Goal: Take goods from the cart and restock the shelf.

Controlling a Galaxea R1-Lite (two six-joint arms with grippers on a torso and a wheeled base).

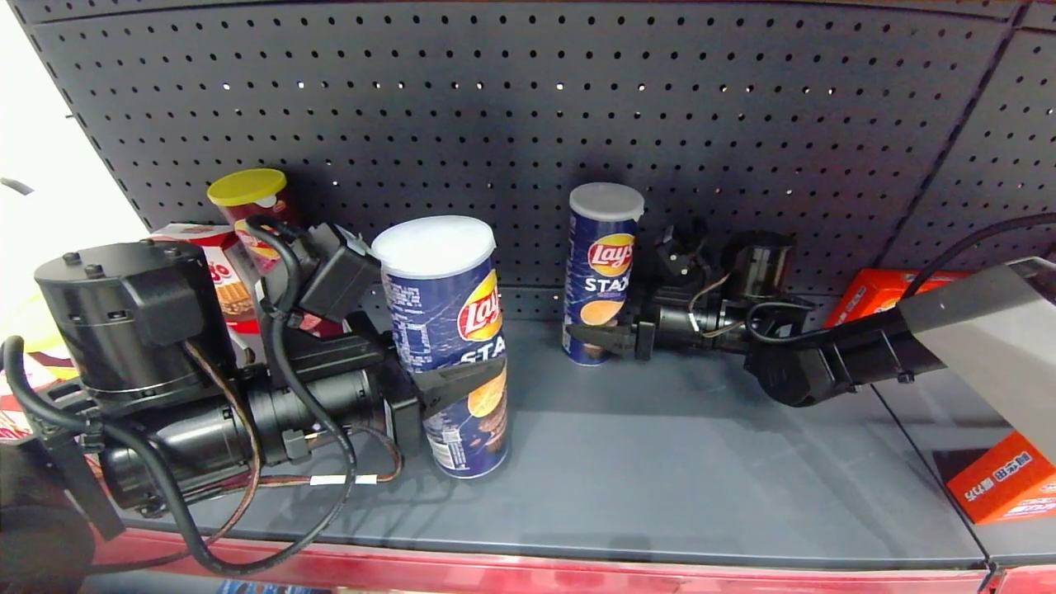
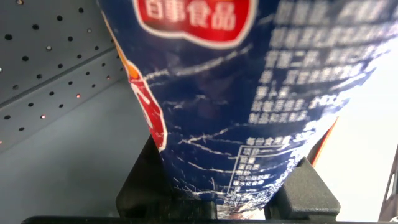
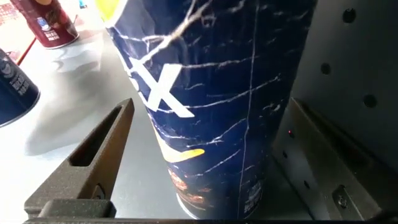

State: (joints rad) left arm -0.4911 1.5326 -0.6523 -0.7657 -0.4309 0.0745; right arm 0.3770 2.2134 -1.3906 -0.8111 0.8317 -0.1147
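Blue and shiny, the near can (image 1: 445, 330) stands at the front of the grey shelf (image 1: 660, 462). My left gripper (image 1: 450, 388) is clamped tight round its lower half. I think its bottom sits on the shelf, but I cannot be sure. I guess this can is light: a stiff card tube with a soft plastic lid, and chips inside that break easily. Its skin looks smooth, so it could slip, and a hard squeeze could dent it. It is tall and thin, so it could tip over with a small bump. The best place to hold it is round the middle or a bit lower, never by the lid. Farther back, the far can (image 1: 602, 272) stands upright, close to the wall with holes (image 1: 577, 99). My right gripper (image 1: 598, 338) is at its lower part, and it is wide open, not squeezing the can. I think that can will handle the same way.
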